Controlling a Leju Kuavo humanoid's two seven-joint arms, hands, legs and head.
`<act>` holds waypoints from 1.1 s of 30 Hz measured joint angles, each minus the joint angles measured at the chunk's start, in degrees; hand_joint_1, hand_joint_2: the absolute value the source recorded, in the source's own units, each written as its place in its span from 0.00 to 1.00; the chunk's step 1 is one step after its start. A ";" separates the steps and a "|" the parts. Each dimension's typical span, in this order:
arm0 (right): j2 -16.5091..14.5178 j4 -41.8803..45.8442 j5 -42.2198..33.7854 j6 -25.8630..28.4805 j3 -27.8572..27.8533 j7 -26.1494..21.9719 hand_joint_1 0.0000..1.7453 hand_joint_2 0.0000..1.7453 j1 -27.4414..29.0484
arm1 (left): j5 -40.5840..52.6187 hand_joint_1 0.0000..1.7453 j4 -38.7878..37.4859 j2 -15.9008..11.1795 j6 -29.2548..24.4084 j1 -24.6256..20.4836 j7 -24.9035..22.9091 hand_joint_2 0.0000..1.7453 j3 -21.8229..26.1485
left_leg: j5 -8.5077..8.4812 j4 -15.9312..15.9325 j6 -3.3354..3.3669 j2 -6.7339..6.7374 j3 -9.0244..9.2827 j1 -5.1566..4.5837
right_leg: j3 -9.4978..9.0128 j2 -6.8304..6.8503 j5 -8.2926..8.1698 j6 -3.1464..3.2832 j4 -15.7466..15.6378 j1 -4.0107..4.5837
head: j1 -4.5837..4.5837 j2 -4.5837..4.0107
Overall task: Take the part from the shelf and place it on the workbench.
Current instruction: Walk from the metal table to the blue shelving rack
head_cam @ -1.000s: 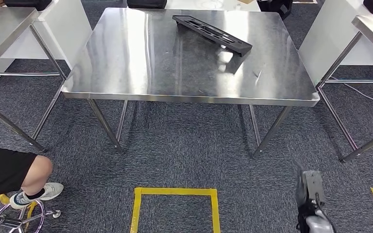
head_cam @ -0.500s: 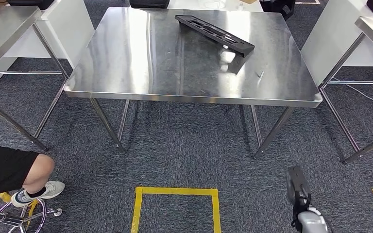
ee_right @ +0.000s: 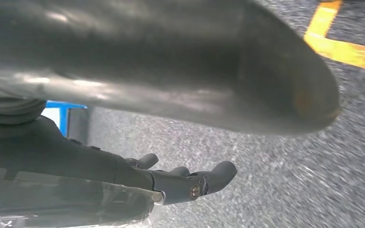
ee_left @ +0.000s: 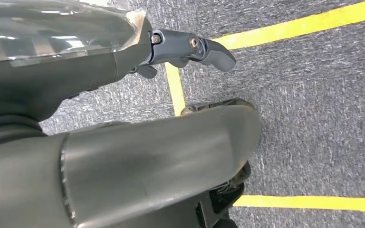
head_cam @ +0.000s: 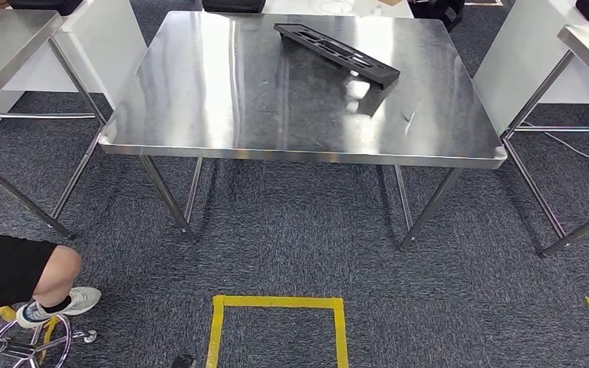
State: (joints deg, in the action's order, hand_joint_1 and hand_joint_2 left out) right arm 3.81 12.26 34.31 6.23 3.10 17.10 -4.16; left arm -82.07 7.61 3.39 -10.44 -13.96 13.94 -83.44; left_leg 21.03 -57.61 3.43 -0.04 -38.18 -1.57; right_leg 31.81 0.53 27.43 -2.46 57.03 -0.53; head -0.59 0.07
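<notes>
Nearest us, the left hand (ee_left: 190,47) hangs by the leg over grey carpet (head_cam: 291,253) and yellow floor tape (head_cam: 276,303). Its fingers are loosely extended and hold nothing. The right hand (ee_right: 190,183) looks the same in its wrist view: fingers slack, slightly curled, empty. A second ago the right hand showed low at the right of the head view; now it has dropped out of that view, so we read the arm as lowered to the side.

At the left edge a seated person's leg and shoe (head_cam: 54,303) sit near a stool (head_cam: 23,345).

Further out stands the steel workbench (head_cam: 199,115). The black part (head_cam: 336,54) lies flat on its far side, slanted, unmoved across the frames.

Our judgement: part delivered, hands off, task looks essentially done.
</notes>
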 joint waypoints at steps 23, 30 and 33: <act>-1.85 -1.33 2.02 -0.23 1.78 -2.82 0.00 0.00 -2.58 | -7.38 0.00 0.09 -0.12 20.73 -0.12 4.37 0.00 6.74 | -0.06 -0.01 0.07 0.00 0.02 -0.05 | -0.03 0.00 -0.04 -0.01 0.00 -0.02 | 0.00 0.00; -2.50 -1.33 2.24 -0.24 2.16 -2.82 0.00 0.00 -3.14 | -7.56 0.00 0.22 -0.03 20.58 -0.11 4.24 0.00 7.00 | -0.06 -0.01 0.07 0.00 0.02 -0.05 | -0.04 0.01 -0.04 -0.01 0.00 -0.03 | 0.00 0.00; -2.62 -1.33 2.26 -0.24 2.19 -2.83 0.00 0.00 -3.17 | -7.57 0.00 0.31 -0.02 20.58 -0.11 4.24 0.00 7.00 | -0.06 -0.01 0.07 -0.01 0.02 -0.05 | -0.04 0.01 -0.04 -0.01 0.00 -0.03 | 0.00 0.00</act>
State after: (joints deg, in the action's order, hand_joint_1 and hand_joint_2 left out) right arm 1.19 10.93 36.57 5.99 5.28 14.27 -7.34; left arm -89.64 7.92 3.37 10.14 -14.08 18.18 -76.43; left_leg 20.98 -57.62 3.50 -0.04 -38.17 -1.62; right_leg 31.77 0.53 27.38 -2.47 57.03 -0.56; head -0.59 0.07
